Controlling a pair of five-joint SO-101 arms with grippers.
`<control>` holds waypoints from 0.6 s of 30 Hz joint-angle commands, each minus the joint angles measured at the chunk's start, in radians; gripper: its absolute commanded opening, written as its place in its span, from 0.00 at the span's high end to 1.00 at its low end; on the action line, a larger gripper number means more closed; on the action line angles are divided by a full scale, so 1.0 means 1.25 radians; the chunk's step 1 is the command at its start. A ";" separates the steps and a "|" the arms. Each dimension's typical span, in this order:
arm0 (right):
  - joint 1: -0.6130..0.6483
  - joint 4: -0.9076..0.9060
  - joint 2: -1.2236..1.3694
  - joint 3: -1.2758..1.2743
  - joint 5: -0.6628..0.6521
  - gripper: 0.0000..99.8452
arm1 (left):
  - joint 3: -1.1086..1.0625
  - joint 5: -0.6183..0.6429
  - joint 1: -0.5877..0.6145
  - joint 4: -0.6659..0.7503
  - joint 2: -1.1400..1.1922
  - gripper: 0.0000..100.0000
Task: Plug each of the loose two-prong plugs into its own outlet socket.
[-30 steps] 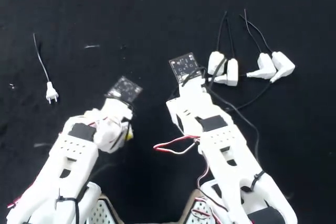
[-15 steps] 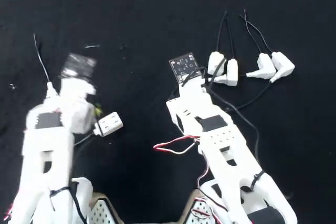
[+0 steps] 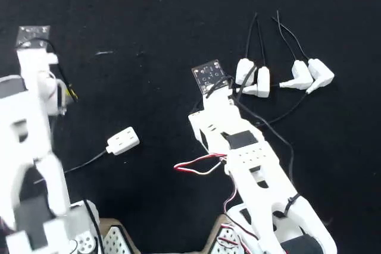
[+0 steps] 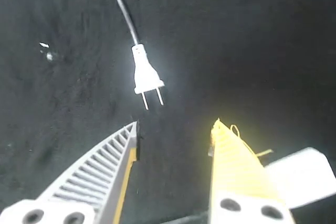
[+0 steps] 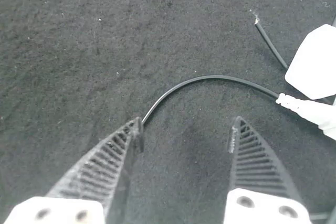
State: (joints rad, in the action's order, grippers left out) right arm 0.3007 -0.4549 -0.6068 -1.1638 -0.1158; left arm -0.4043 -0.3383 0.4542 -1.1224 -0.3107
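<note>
Black cloth covers the table (image 3: pixel 149 28). The loose plug (image 4: pixel 145 77) lies flat on it just ahead of the left gripper (image 4: pixel 176 124), prongs toward the jaws. We judge the plug light and rigid and its thin lead (image 4: pixel 122 9) limp, so the moulded body behind the prongs offers the best hold. The left gripper's jaws stand apart, empty. A free socket (image 3: pixel 123 140) lies nearby. The right gripper (image 5: pixel 186 124), likewise spread and empty, hangs over a black cord (image 5: pixel 210 80).
</note>
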 commanded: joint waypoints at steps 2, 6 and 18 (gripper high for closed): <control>-0.015 -0.004 -0.029 0.026 0.006 0.76 | 0.225 0.033 0.033 -0.004 0.238 0.78; -0.015 -0.004 -0.029 0.026 0.006 0.76 | 0.342 0.034 0.042 -0.004 0.362 0.78; -0.015 -0.004 -0.031 0.028 0.006 0.76 | 0.582 0.034 0.050 -0.004 0.630 0.78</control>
State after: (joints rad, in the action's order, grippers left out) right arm 0.3007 -0.4549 -0.6068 -1.1638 -0.1158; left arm 0.1956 -0.3061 0.5033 -1.1224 0.4242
